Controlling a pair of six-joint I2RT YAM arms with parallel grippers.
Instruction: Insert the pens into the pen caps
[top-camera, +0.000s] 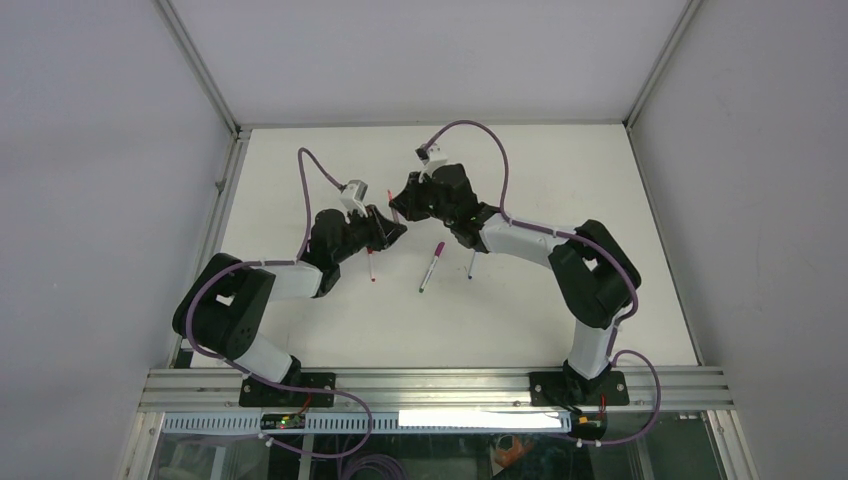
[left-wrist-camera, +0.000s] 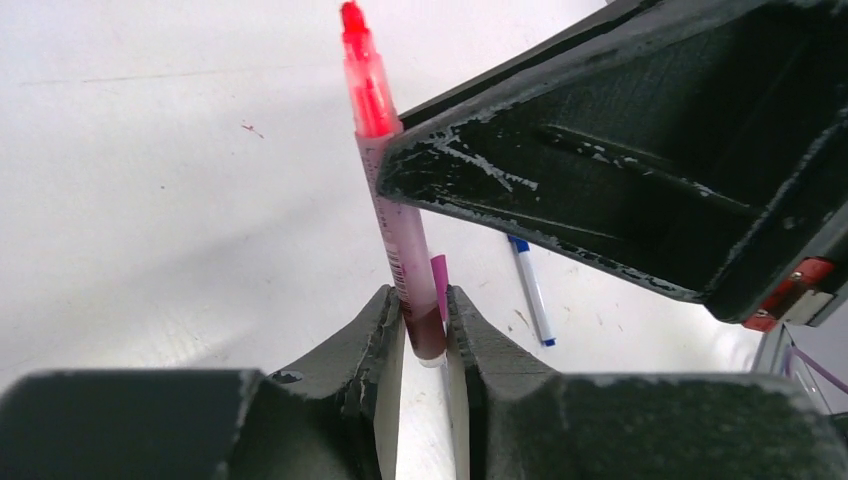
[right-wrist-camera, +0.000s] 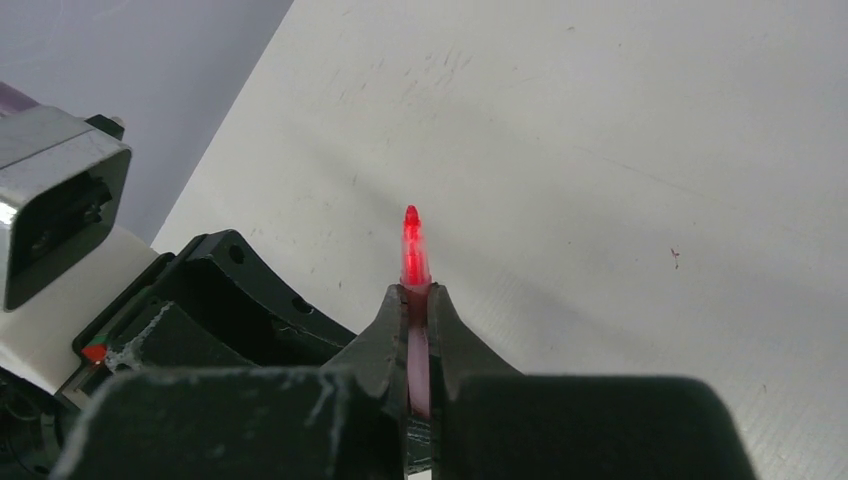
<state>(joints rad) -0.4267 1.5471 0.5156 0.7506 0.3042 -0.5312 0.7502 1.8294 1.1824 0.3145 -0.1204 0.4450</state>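
black left gripper (left-wrist-camera: 425, 322) pinches the dark lower end of the pink pen (left-wrist-camera: 400, 225); the right gripper (right-wrist-camera: 418, 303), pressed tight, grips its barrel under the red cap (left-wrist-camera: 367, 85). the pen stands above the table (top-camera: 600, 200) middle, toward the far edge. a handover to the left gripper looks underway; next the right gripper needs to let go.

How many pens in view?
4. Pink pen held between left gripper and right gripper; three on table: red-tipped pen near left arm, magenta-capped pen mid-table, blue-tipped pen near right arm. Others may be hidden.
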